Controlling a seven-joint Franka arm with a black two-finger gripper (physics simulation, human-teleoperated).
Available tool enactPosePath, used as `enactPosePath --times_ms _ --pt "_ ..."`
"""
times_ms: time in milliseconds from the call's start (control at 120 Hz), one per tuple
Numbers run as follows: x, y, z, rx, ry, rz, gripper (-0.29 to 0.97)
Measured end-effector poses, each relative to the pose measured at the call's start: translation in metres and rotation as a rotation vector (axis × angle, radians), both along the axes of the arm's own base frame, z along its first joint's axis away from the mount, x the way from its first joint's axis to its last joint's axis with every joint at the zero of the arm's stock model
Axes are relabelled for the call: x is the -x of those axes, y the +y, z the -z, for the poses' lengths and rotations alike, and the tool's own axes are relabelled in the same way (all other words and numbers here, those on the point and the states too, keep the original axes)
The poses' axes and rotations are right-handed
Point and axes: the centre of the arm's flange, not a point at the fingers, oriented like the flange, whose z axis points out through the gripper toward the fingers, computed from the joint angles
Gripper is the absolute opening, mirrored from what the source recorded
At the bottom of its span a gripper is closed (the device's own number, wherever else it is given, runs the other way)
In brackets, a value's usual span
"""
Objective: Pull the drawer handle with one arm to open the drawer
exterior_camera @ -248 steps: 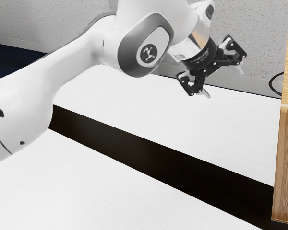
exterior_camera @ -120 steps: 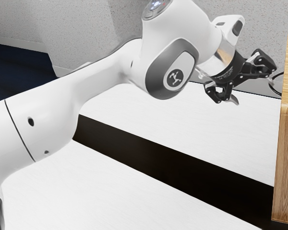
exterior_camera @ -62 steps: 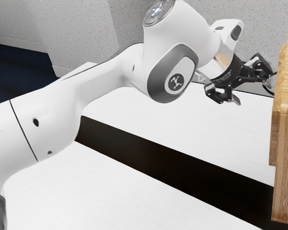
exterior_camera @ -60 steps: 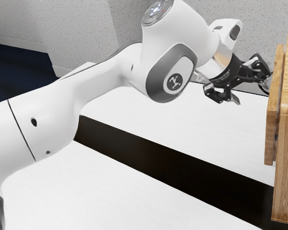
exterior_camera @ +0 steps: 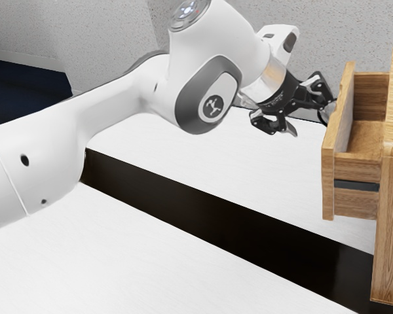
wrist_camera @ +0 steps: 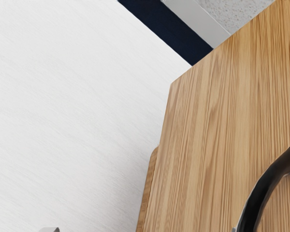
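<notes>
A wooden drawer (exterior_camera: 336, 140) sticks out of the top of a wooden cabinet (exterior_camera: 390, 248) at the exterior view's right, its inside showing behind the front panel. My black gripper (exterior_camera: 309, 118) is right at that panel, open. Its upper finger (exterior_camera: 322, 98) reaches to the dark handle (exterior_camera: 323, 118), and its lower finger (exterior_camera: 292, 128) hangs clear over the table. In the wrist view the drawer front (wrist_camera: 217, 135) is close under my hand, with the curved black handle (wrist_camera: 266, 193) across it.
The white table (exterior_camera: 249, 163) runs under the arm. A dark gap (exterior_camera: 203, 216) splits it from a second white surface (exterior_camera: 118, 261) in front. A speckled wall (exterior_camera: 85, 33) stands behind, and dark blue floor (wrist_camera: 174, 29) lies beyond the table edge.
The drawer has slid out of the cabinet toward the exterior view's left. My gripper has pulled back the same way, staying at the drawer front, and the arm has folded back.
</notes>
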Motion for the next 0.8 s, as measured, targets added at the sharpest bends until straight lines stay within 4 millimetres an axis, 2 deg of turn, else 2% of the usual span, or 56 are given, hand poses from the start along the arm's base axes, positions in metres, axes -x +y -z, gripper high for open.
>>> enactPosePath --times_ms 150,450,525,800 --pt "0.002 0.012 -0.004 -0.005 -0.004 -0.015 0.43" --pt "0.001 0.027 0.004 -0.007 0.013 -0.040 0.43" --pt "-0.001 0.043 0.004 -0.015 0.013 -0.065 0.44" --pt "0.016 0.069 0.002 -0.017 0.035 -0.114 0.44"
